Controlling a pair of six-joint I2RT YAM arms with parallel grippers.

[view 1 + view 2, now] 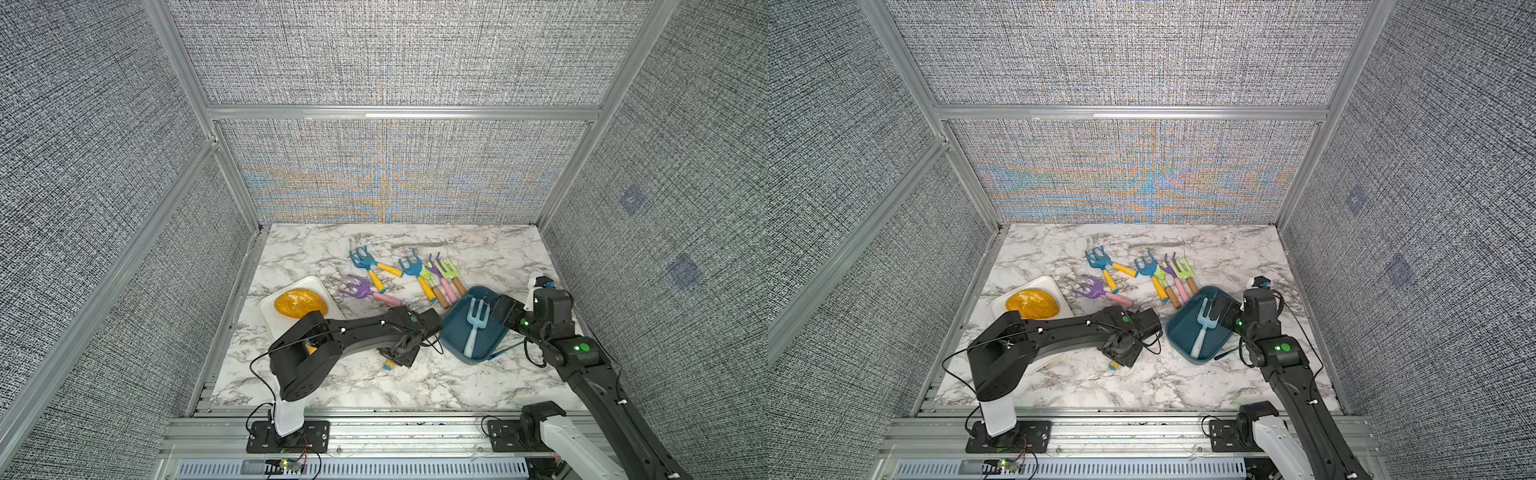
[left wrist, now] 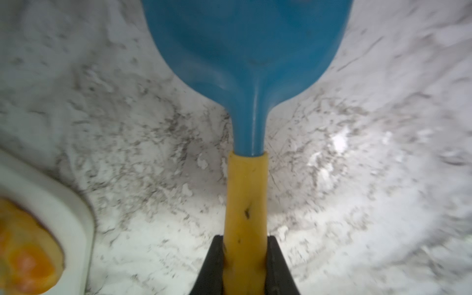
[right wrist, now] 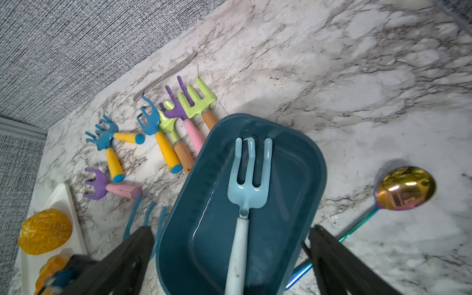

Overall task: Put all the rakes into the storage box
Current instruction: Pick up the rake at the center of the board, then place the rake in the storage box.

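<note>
My left gripper (image 2: 245, 240) is shut on the yellow handle (image 2: 246, 199) of a rake with a blue head (image 2: 245, 51), low over the marble. In both top views the arm hides most of this rake; only the handle's end (image 1: 389, 365) (image 1: 1113, 365) shows beside the left gripper (image 1: 397, 353). The teal storage box (image 1: 455, 332) (image 1: 1181, 330) (image 3: 293, 178) stands just right of it and holds a light blue fork-shaped rake (image 1: 475, 322) (image 3: 249, 184). Over the box's right side my right gripper (image 3: 231, 229) (image 1: 500, 309) is open and holds nothing.
Several coloured rakes (image 1: 432, 274) lie behind the box, and a purple one with a pink handle (image 1: 365, 291) lies left of them. A white tray (image 1: 266, 316) with a yellow-orange object (image 1: 299, 305) sits at the left. An iridescent spoon (image 3: 406, 189) lies right of the box, a knife (image 1: 419, 245) at the back.
</note>
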